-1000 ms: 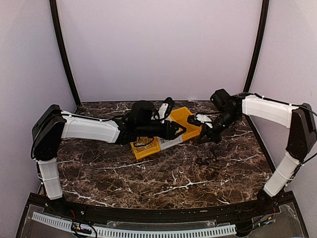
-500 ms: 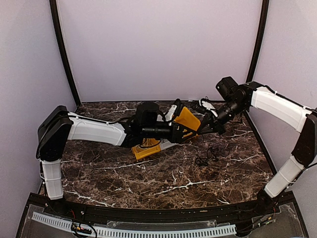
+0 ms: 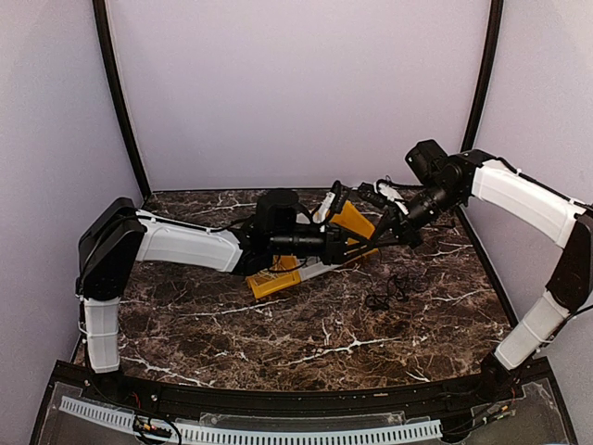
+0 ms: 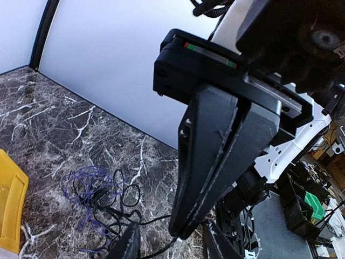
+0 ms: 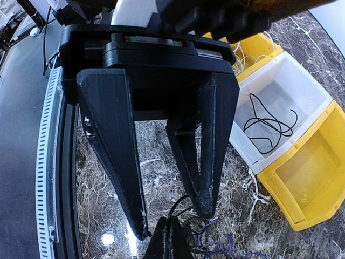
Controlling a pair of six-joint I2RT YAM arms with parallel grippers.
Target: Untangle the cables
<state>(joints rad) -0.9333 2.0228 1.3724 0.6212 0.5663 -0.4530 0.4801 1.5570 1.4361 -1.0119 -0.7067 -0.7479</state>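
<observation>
A tangle of thin black cables mixed with a thin purple cord (image 3: 389, 292) lies on the marble table right of centre; it also shows in the left wrist view (image 4: 97, 194). My right gripper (image 3: 384, 236) (image 5: 171, 238) is shut on a black cable (image 5: 186, 204) and holds it above the tangle. My left gripper (image 3: 365, 244) (image 4: 172, 245) is open, and its fingers (image 5: 129, 162) straddle the right gripper's shut tips (image 4: 183, 229). The held cable (image 4: 153, 218) runs from those tips down to the tangle.
Three bins stand in a row mid-table: a yellow one (image 3: 276, 281), a white one (image 5: 302, 91) holding a black cable (image 5: 267, 121), and a yellow one (image 5: 310, 172). Thin white cord (image 5: 240, 54) shows in the left yellow bin. Purple walls close in behind and at the sides.
My right gripper has risen and moved back with the cable. My left gripper has reached to the right until its open fingers sit around the right gripper's tips.
</observation>
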